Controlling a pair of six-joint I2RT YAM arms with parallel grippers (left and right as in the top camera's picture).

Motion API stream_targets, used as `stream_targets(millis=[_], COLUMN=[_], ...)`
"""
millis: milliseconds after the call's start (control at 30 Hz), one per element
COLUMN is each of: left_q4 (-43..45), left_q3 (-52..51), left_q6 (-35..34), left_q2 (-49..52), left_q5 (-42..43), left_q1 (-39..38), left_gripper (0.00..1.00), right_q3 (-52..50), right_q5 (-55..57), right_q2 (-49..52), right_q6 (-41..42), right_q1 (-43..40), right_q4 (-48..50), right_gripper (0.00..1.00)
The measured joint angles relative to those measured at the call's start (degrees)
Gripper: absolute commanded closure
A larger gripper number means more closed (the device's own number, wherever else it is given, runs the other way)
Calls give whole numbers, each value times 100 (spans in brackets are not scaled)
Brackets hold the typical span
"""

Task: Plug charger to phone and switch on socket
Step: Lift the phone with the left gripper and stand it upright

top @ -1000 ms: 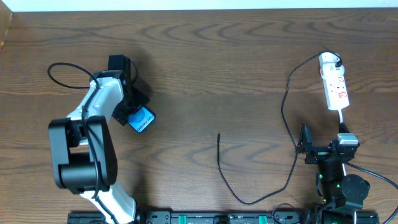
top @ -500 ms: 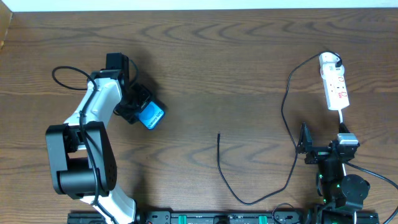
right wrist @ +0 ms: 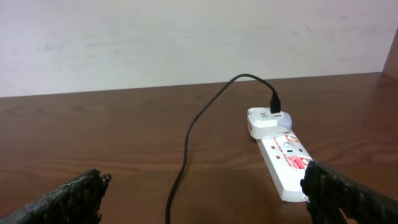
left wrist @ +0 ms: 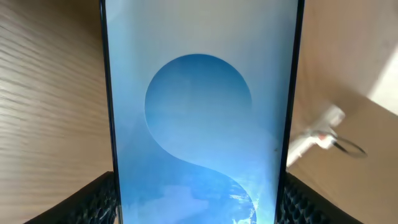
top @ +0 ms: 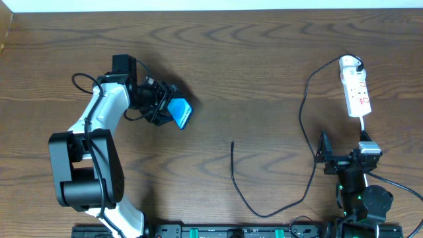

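Nearest the robot's base, the right hand (top: 344,151) is raised at the right edge of the worktop (top: 251,59). Its fingers (right wrist: 68,200) are spread wide apart and hold nothing. Just to its left, the charger (top: 232,162) loops along the near edge, and its free connector tip lies bare on the wood near the middle, touching nothing.

Further out on the left, the left hand (top: 160,107) is clamped on the phone (top: 180,113), one pad (left wrist: 102,199) on each long edge. The phone is well apart from the connector tip. In the left wrist view its light-blue screen fills most of the frame and faces the camera.

Farthest away, at the right rear, lies the socket (top: 355,89), a white strip with red markings. The charger's cable rises past the right hand in a long curve. It ends in a black plug (right wrist: 275,103) seated in a white adapter (right wrist: 264,119) at the far end of the strip.
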Motion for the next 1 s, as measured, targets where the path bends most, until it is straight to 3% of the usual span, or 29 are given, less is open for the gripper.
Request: stream_targets(millis=[167,567,1000], left_q4=[0,2,-109], left_q3=[0,0,0], left_q6=[-197,-2022,-2385], left_q2=[-2,-4,-4], left_q5=[774,2409,2785], left_q1=[-2,-2,-2], left_gripper=[93,92,93], right_q3=[0,0,0], right_q5=[0,0,0], right_q2=[0,0,0], right_q6=[0,0,0], right_q1=[0,0,0], right_q4=[0,0,0], right_gripper=[1,1,1])
